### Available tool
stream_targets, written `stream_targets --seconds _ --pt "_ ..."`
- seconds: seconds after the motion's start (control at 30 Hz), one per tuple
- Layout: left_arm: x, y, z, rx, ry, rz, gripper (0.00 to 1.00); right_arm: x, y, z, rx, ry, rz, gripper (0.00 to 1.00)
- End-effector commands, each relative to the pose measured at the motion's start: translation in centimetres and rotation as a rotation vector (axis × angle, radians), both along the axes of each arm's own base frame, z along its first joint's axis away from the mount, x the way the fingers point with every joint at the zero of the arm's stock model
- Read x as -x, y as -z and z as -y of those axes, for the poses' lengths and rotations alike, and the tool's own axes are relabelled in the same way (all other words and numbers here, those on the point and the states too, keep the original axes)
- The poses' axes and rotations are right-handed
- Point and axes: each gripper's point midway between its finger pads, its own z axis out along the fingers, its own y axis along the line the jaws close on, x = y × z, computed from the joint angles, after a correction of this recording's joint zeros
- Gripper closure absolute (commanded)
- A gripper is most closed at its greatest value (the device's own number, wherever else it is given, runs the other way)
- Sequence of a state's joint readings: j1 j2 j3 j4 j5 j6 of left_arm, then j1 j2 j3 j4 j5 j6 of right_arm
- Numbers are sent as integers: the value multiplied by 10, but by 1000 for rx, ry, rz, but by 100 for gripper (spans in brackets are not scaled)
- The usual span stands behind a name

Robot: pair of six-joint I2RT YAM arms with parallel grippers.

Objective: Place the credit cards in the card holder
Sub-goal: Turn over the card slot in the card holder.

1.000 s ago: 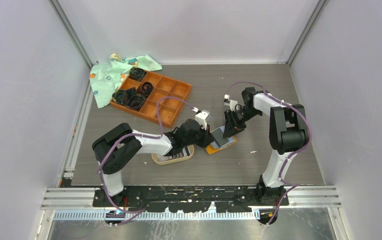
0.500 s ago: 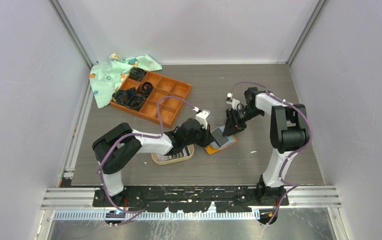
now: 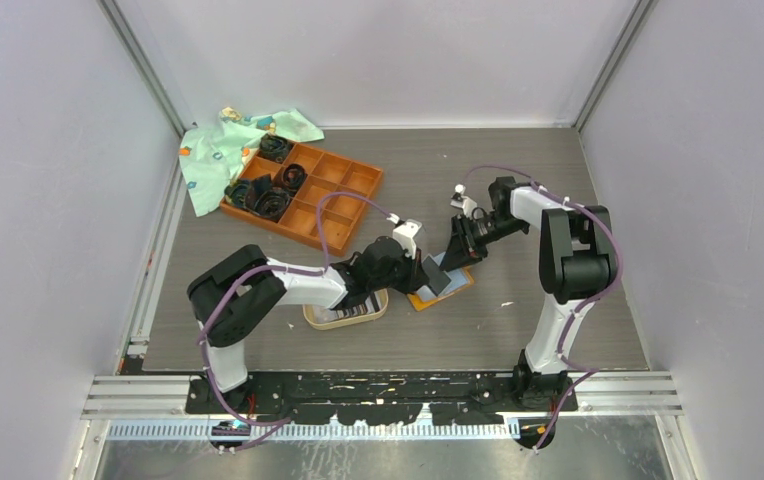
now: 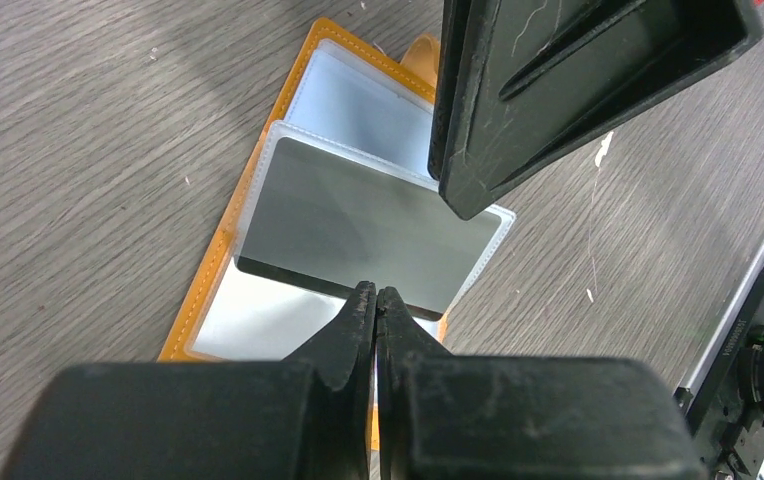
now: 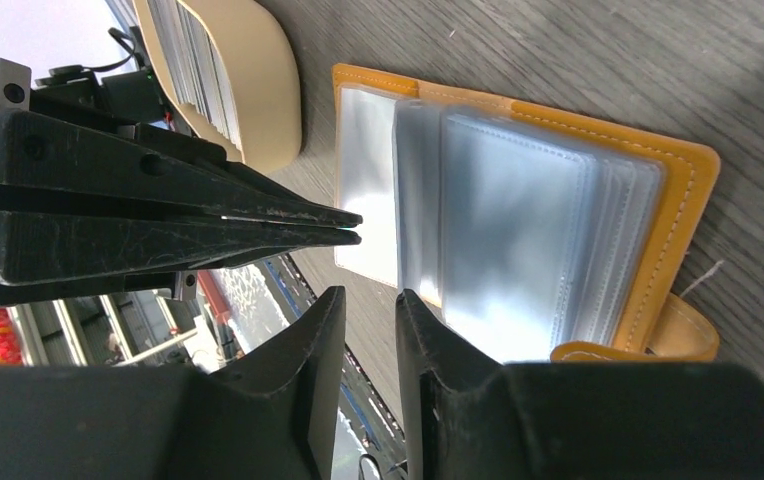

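Worktop carries the card holder, laid open. Left tool is clenched on the edge of a grey card, evidently to slide it into a sleeve. Right tool hovers alongside, slightly parted and empty.

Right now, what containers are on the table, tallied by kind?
Card holder: 1
Tan dish: 1
Compartment tray: 1
Total: 3

White-and-black arms, purple cables, scuffed black fingers
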State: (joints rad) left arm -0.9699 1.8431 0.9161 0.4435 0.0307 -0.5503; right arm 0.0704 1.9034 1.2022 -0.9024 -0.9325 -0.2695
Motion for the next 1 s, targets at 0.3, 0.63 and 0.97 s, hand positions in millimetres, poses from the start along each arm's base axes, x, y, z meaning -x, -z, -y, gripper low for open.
stream_targets --seconds 0.3,0.63,0.97 --pt "-4 -17 13 45 7 22 100 4 -6 -13 -67 -11 -38 70" --pt "-4 -16 13 41 6 21 100 3 -7 -18 -106 15 -73 69" --pt "-5 -16 14 43 5 20 100 1 7 -16 -68 42 -103 65"
